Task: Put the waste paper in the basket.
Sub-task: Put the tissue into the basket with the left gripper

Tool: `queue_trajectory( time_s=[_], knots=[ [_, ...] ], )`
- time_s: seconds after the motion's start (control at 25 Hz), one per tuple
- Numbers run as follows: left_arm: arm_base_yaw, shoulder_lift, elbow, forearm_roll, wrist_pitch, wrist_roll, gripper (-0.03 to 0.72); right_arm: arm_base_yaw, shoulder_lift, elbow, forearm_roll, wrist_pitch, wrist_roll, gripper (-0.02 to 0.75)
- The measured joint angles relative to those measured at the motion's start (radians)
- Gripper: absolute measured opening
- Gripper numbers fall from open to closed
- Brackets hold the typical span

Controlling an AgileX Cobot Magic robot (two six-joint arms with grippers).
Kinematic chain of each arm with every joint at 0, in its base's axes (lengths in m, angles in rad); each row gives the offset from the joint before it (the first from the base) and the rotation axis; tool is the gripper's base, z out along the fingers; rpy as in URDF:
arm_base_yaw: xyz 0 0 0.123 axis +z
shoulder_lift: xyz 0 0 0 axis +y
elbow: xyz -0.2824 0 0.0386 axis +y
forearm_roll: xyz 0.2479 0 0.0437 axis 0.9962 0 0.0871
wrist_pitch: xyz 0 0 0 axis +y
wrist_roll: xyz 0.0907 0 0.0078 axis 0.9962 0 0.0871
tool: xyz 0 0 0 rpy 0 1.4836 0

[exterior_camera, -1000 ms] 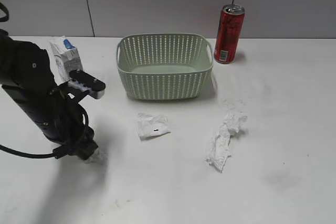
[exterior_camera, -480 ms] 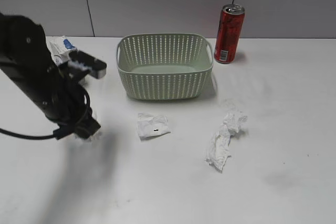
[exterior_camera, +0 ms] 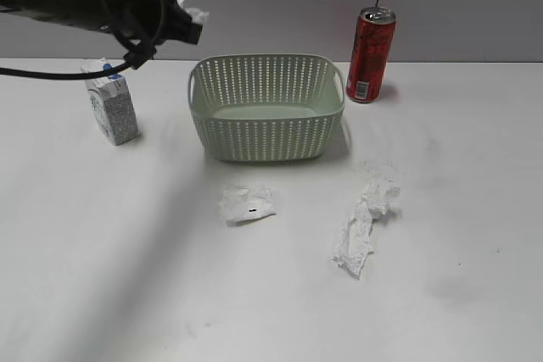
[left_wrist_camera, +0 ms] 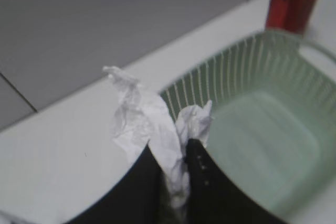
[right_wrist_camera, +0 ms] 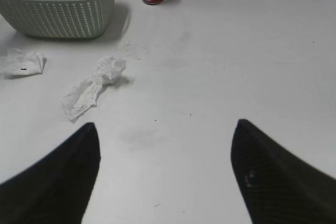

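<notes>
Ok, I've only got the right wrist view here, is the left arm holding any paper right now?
Observer: Yes, the left gripper is shut on a twisted paper scrap, raised beside the basket.
Operator: Is anything in the basket?
Observer: No, its floor looks bare in the left wrist view.
Operator: Anything left of the basket that I can't see?
Observer: An upright white-and-blue carton.

Exterior: front-on, angled down across the worktop (exterior_camera: 475,167).
Left wrist: close above the basket (left_wrist_camera: 273,108).
Right wrist: raised, facing the open worktop.
</notes>
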Motion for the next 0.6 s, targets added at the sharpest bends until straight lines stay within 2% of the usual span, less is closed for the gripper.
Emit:
queue_trajectory(
  time_s=[0.16, 0.4, 0.6],
  knots=[
    [-0.029, 0.070, 0.000, -0.061, -0.253, 0.000, 0.080, 0.000, 0.000, 0.000, 0.000, 0.000, 0.000, 0.589],
    [-0.144, 0.208, 0.000, -0.067, -0.522, 0.000, 0.079, 0.000, 0.000, 0.000, 0.000, 0.000, 0.000, 0.589],
    [-0.194, 0.313, 0.000, -0.062, -0.678, 0.000, 0.078, 0.000, 0.000, 0.000, 0.000, 0.000, 0.000, 0.589]
  ],
)
